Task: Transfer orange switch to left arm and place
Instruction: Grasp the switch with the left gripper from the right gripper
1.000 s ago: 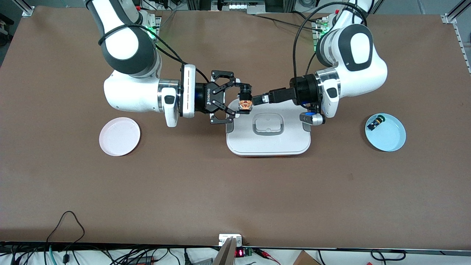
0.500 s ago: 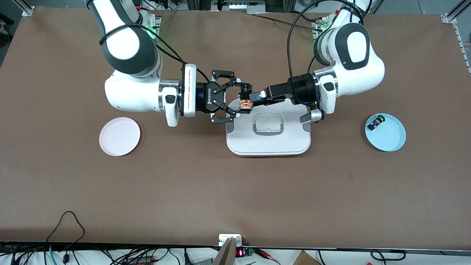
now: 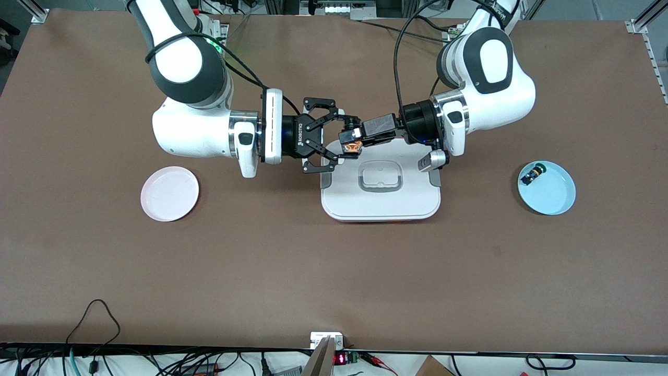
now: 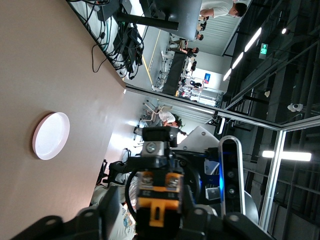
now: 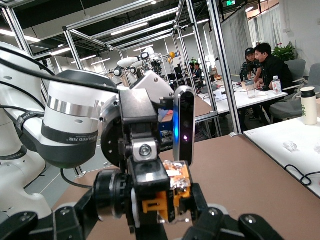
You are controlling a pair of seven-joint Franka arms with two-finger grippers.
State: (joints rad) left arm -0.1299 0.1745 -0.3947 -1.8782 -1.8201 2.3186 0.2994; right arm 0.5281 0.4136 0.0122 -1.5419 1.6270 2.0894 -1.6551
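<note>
I see both tools at the orange switch (image 3: 353, 147) over the box (image 3: 381, 198) edge: right tool (image 3: 342, 140) clenched on it, left tool (image 3: 350, 140) still closing; an uneven release drops it onto the box.

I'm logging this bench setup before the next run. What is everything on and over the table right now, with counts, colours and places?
orange switch: one, black with orange face, in the air over the box's edge nearest the robots' bases, between both grippers.
box: one, white with grey clips and handle, mid-table.
pink plate: one, toward the right arm's end.
blue plate: one, pale blue, toward the left arm's end.
green-capped component: one, black, blue and yellow, on the blue plate.
right gripper: one, black, shut on the orange switch.
left gripper: one, black, at the orange switch from the opposite direction.
</note>
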